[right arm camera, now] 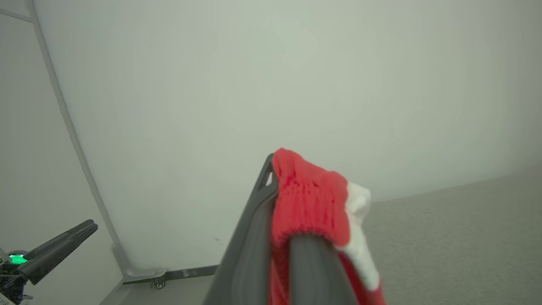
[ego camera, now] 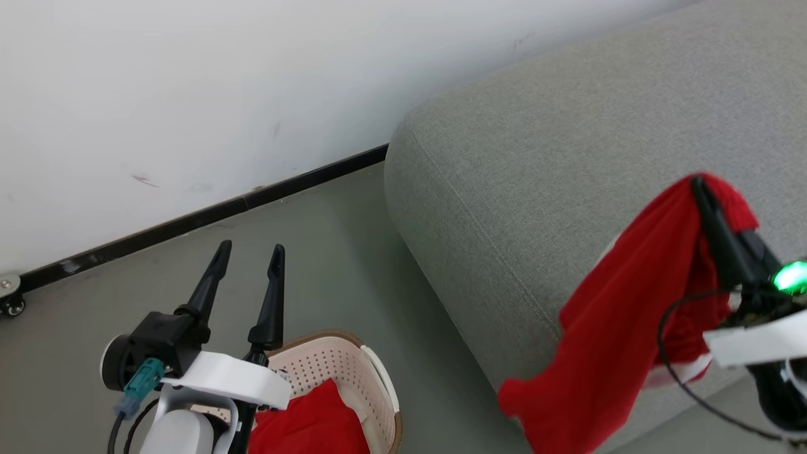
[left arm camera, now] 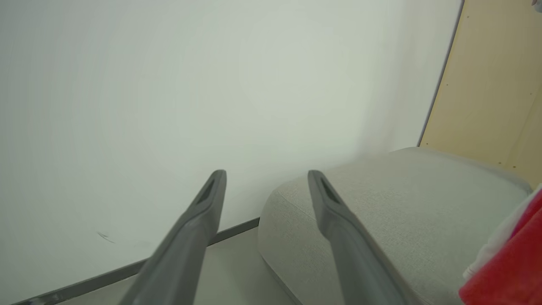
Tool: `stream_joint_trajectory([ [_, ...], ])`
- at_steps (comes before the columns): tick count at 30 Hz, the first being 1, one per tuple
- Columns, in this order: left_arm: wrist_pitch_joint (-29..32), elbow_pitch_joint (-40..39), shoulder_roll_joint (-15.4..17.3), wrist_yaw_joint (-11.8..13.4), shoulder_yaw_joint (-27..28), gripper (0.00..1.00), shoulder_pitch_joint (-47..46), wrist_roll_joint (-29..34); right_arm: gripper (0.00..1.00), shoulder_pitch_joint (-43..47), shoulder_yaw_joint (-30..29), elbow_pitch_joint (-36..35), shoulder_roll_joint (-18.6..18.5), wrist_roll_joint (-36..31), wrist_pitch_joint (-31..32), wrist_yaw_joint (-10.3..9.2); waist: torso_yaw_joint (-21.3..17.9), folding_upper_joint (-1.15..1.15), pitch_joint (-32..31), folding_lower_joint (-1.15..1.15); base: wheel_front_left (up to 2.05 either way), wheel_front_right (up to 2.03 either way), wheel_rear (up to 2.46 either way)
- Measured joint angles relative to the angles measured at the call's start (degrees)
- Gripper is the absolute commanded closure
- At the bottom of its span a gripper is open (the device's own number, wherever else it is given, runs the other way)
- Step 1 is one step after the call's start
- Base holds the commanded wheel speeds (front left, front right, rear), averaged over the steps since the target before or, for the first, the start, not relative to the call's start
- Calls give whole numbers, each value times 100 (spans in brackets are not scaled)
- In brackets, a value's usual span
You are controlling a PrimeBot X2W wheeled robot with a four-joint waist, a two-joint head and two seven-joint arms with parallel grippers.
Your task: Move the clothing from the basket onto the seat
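Dangling from the right gripper (ego camera: 698, 186), one red garment (ego camera: 611, 328) hangs in a long fold. The two dark fingers are pressed together right on its top edge, pinching the knit, with a flash of white trim beside them in the right wrist view. The cloth drapes down in front of the light grey seat (ego camera: 536, 157), its lower tip reaching past the seat's front edge toward the floor (ego camera: 334, 265); whether the fabric touches the upholstery cannot be told. Over on the other side, the left gripper (ego camera: 251, 249) is spread wide with nothing between its fingers, pointing up toward the white wall (ego camera: 189, 94) and the black skirting (ego camera: 252, 198), poised above the basket (ego camera: 380, 372). Down in that basket, cream with a brown rim and perforated sides, lies the second red garment (ego camera: 315, 419), bunched up and partly hidden behind the left arm. The basket stands on the floor near the seat's front side, with a strip of bare floor between them.
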Motion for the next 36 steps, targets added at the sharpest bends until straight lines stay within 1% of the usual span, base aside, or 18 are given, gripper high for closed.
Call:
stream_joint_trajectory([
  [7, 0, -213, 116, 77, 141, 0, 24, 74, 100, -1090, -221, 130, -14, 47, 419, 1, -16, 0, 161, 0, 0, 0, 0],
  [12, 0, -417, 194, 127, 229, 0, 27, 151, 100, -1946, -495, 311, -35, 75, 726, 0, 21, 0, 285, 0, 0, 0, 0],
  [19, 0, -682, 282, 167, 263, 0, 43, 203, 100, -3004, -854, 911, -160, 101, 1166, 0, 125, 0, 471, 0, 0, 0, 0],
  [28, 0, -975, 389, 220, 328, 0, 53, 301, 100, -3908, -1007, 1749, -272, -181, 1594, 0, 306, 0, 741, 0, 0, 0, 0],
  [36, 3, -1224, 512, 220, 325, 0, 56, 369, 100, -4417, -1278, 2364, -445, -480, 1689, 0, 500, 0, 998, 0, 0, 0, 0],
])
